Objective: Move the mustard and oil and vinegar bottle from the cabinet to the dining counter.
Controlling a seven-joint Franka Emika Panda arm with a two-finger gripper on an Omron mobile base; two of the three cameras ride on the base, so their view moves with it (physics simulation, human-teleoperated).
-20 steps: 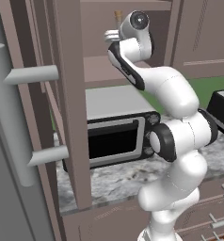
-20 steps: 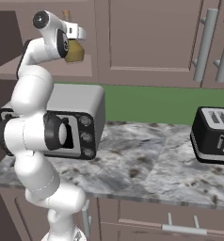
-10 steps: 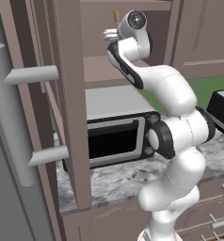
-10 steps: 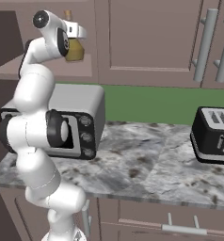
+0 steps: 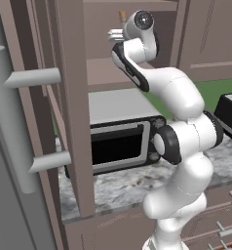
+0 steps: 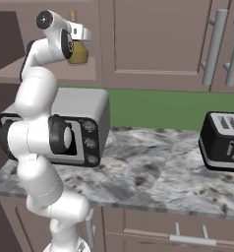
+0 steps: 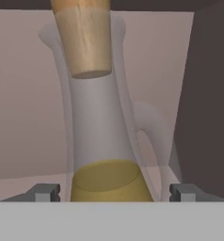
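The oil and vinegar bottle [image 7: 104,141] is a clear flask with a tan stopper, a side handle and olive-gold liquid. It stands on the inner shelf [image 6: 65,74] of the cabinet [image 5: 71,97], whose left door hangs open. My gripper [image 7: 115,193] reaches into the cabinet at shelf height. Its fingertips [image 7: 43,193] sit clear of the glass on both sides, the right one on the handle side. From the right base view the bottle [image 6: 78,51] shows just behind the hand [image 6: 82,34]. Its stopper [image 5: 122,17] peeks past the hand [image 5: 115,34]. The mustard and the dining counter are out of view.
A silver toaster oven [image 6: 84,128] sits on the marbled worktop [image 6: 153,172] under the cabinet, close to my arm. A black toaster [image 6: 222,142] stands at the right. Closed cabinet doors with bar handles [image 6: 212,49] fill the upper right. The open door's handle [image 5: 10,112] juts out at the left.
The jaws are wide open around the bottle. Arm and bottle stay in the same place on the shelf.
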